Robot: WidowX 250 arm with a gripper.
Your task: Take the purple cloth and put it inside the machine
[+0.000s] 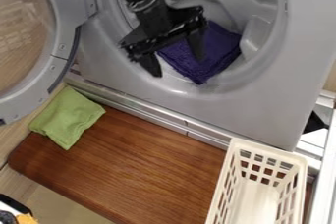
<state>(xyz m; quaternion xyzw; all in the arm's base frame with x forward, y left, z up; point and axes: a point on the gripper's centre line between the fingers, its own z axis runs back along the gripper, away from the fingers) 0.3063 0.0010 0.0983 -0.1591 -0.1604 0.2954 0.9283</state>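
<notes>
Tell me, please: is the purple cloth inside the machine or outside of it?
Inside. The purple cloth lies within the round opening of the machine, partly behind the open gripper.

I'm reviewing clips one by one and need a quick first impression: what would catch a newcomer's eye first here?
Probably the deep purple cloth inside the pale grey machine, with the black gripper spread open over it at the round opening. Next comes the bright green cloth on the left end of the reddish-brown board, then the cream slotted basket at the lower right.
</notes>
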